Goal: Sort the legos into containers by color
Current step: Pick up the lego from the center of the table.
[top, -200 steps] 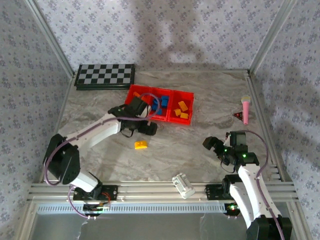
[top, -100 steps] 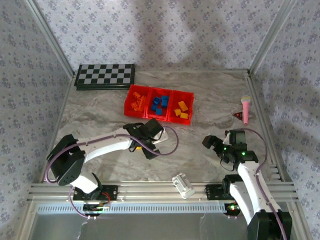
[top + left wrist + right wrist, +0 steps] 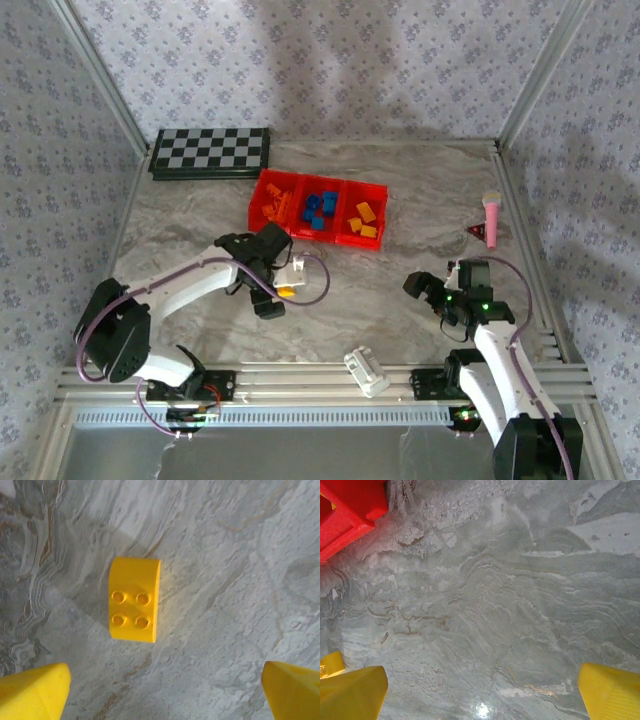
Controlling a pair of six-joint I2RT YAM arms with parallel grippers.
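On the grey marbled worktop (image 3: pixel 400 250), just in front of the 3 joined red containers (image 3: pixel 345 241), 1 yellow lego (image 3: pixel 134 600) lies loose, studs up, apart from the bins. From the left wrist it sits ahead of the left fingers (image 3: pixel 35 690), slightly left of the midline between them and not yet between the tips. Its long axis runs nearly straight away from the wrist, across the line on which the fingers close, so the 2 tips would meet its long flat sides; the curved end points away. The left fingers are spread wide and hold nothing. The left arm reaches forward and inward from its base, elbow bent, wrist turned down so the fingers hang over the lego. The right fingers (image 3: pixel 612 692) are also spread wide and empty, over bare worktop well to the right, so the left arm is plainly nearer. As I judge it, the coming move needs a short advance and descent to bracket the lego.
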